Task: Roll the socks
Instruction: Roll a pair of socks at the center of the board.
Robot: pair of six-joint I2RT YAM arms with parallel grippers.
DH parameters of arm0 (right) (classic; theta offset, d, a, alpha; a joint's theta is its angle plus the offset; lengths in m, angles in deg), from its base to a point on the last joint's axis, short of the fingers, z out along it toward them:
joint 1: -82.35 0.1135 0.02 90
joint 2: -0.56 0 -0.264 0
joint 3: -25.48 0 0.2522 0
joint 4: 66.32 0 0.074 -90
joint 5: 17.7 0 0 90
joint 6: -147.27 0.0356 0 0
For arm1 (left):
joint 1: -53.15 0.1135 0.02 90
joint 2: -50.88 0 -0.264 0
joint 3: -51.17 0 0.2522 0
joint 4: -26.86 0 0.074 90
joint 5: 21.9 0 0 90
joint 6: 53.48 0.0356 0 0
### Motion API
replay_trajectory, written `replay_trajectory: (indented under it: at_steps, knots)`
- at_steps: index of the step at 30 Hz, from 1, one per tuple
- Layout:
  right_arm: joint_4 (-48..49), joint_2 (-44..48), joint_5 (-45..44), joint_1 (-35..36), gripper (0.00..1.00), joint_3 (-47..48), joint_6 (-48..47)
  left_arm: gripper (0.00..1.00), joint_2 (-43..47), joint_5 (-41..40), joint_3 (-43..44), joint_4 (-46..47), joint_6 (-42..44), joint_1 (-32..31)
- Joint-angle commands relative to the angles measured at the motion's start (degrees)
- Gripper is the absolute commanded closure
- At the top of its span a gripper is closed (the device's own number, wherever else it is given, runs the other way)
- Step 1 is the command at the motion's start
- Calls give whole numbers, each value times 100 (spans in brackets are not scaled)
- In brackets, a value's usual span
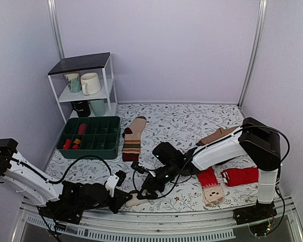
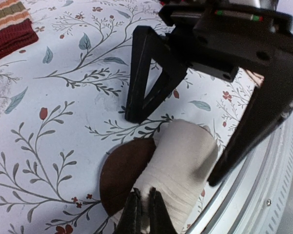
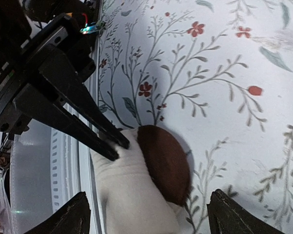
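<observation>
The green divided tray on the desk holds red pieces in its left compartments. At the near edge lies the cream sock, its brown toe showing. The left gripper has its jaws pinched on the sock's cream fabric, and the right gripper holds its jaws wide apart over it, empty.

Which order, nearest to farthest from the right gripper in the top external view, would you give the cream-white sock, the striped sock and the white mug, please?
From the right gripper:
1. cream-white sock, just below its open jaws, at the near edge.
2. striped sock, farther back, left of the middle.
3. white mug, on the shelf at the back left.
</observation>
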State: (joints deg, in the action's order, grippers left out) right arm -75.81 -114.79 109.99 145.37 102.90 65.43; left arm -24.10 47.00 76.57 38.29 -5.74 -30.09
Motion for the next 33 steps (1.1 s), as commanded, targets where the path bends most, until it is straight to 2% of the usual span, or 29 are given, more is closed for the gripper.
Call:
replay_trajectory:
  at_steps: [1, 10, 19, 23, 33]
  knots:
    - [284, 586, -161, -354, 16, -151, 165, 100, -252, 282, -153, -1007, -2, -95]
    - [469, 299, 939, -320, 16, -134, 366, 100, -265, 293, -158, -1007, -2, -95]
    - [479, -301, 767, -2, 16, 18, 366, 100, -283, 327, -130, -1028, 8, -96]
    - [404, -393, 543, 46, 16, 7, 292, 100, -296, 326, -127, -1016, 16, -95]
    - [58, -531, 696, 324, 19, 68, 37, 100, -303, 335, -127, -1018, 25, -89]
